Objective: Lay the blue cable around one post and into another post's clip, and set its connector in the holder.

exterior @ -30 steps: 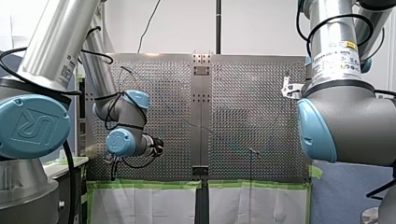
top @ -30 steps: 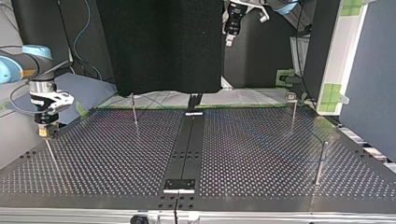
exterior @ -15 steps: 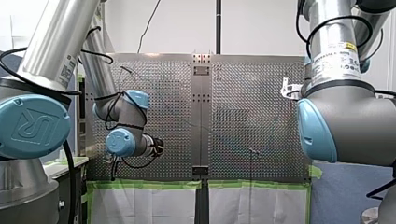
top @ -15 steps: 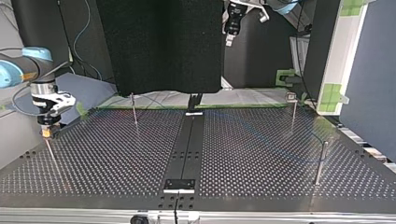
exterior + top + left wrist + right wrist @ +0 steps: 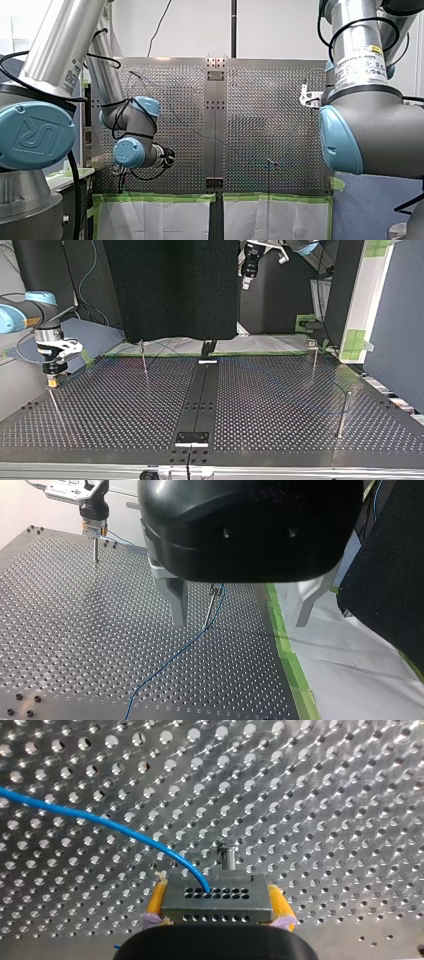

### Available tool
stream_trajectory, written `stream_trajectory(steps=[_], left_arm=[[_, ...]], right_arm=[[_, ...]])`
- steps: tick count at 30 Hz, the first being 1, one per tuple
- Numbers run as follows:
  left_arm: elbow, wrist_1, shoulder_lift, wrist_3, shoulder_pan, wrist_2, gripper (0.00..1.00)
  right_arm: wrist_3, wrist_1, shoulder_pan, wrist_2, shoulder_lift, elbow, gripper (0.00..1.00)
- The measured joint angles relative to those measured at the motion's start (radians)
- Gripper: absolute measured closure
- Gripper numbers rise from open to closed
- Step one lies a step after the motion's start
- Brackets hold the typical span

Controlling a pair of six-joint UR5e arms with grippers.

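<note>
My right gripper (image 5: pixel 216 912) has its yellow pads shut on a grey metal connector (image 5: pixel 215 899) with rows of small holes. The blue cable (image 5: pixel 100 820) leaves the connector's face and curves away over the perforated plate. A thin post's top (image 5: pixel 228 856) stands just ahead of the connector. In the top view my right gripper (image 5: pixel 52 382) hangs over that post (image 5: pixel 56 407) at the left. My left gripper (image 5: pixel 245 615) is open and well above the plate. Ahead of it, the blue cable (image 5: pixel 170 657) runs up to a clip post (image 5: pixel 212 605).
Three more thin posts stand on the plate in the top view: one at the back left (image 5: pixel 144 359), one at the back right (image 5: pixel 314 359), one at the right front (image 5: pixel 343 415). A dark strip (image 5: pixel 202 395) runs down the middle. Green tape (image 5: pixel 287 650) marks the plate's edge.
In the top view my right gripper, with the connector, has shifted slightly to the right above the left post. My left arm has not moved.
</note>
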Motion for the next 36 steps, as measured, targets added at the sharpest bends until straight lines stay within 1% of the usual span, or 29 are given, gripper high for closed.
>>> stream_trajectory(steps=[6, 11, 25, 33, 34, 35, 36], left_arm=[[0.0, 0.0, 0.0, 0.0, 0.001, 0.0, 0.0], [0.0, 0.0, 0.0, 0.0, 0.001, 0.0, 0.0], [0.0, 0.0, 0.0, 0.0, 0.001, 0.0, 0.0], [0.0, -0.001, 0.0, -0.003, 0.001, 0.0, 0.0], [0.0, -0.001, 0.0, -0.003, 0.001, 0.0, 0.0], [0.0, -0.001, 0.0, -0.003, 0.001, 0.0, 0.0], [0.0, -0.001, 0.0, -0.003, 0.001, 0.0, 0.0]], right_arm=[[0.003, -0.025, -0.001, -0.004, -0.001, -0.002, 1.0], [0.005, -0.034, -0.005, -0.005, 0.0, -0.001, 1.0], [0.004, -0.026, -0.009, -0.005, -0.001, -0.001, 1.0], [0.0, -0.021, -0.009, -0.005, 0.0, -0.001, 1.0], [-0.001, -0.02, -0.009, -0.005, 0.0, -0.001, 0.97], [-0.002, -0.02, -0.009, -0.004, 0.0, -0.001, 0.86], [-0.004, -0.019, -0.009, -0.005, 0.0, 0.0, 0.86]])
